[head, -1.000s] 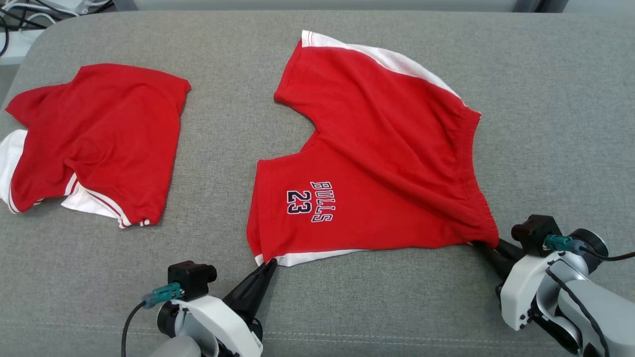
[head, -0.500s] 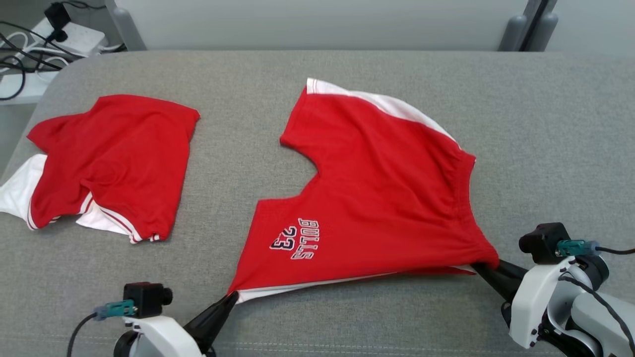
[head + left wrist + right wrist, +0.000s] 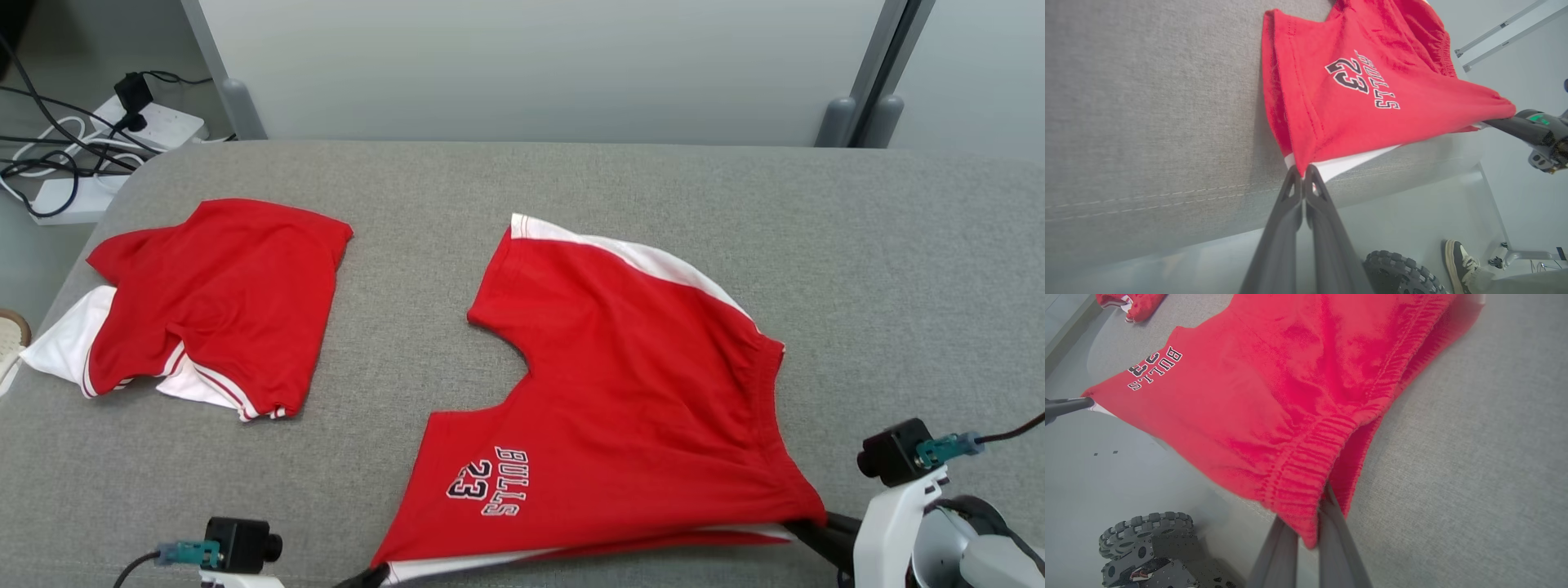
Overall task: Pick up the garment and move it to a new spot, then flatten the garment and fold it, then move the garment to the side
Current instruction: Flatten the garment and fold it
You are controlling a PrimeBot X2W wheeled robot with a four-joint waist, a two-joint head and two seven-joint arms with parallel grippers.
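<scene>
The garment point(image 3: 637, 392) is a pair of red shorts with white side panels and "BULLS 23" printed on one leg, lying spread on the grey padded table point(image 3: 898, 269). My left gripper point(image 3: 371, 576) is shut on the near leg's hem corner; the left wrist view has that gripper point(image 3: 1303, 173) pinching the corner just short of the table's front edge. My right gripper point(image 3: 804, 527) is shut on the waistband corner, where the elastic band of the garment point(image 3: 1290, 396) bunches over the gripper point(image 3: 1312, 524). The near edge stretches between both grippers and is lifted slightly.
A second red and white garment point(image 3: 220, 302) lies crumpled at the table's left. Power strips and cables point(image 3: 147, 122) sit on the floor beyond the far left corner. The robot's wheel point(image 3: 1147, 531) and a person's shoe point(image 3: 1457, 253) are on the floor below the front edge.
The head camera has tilted up, shifting the whole picture down. Both grippers have dragged the garment toward me, bringing its near edge close to the table's front edge.
</scene>
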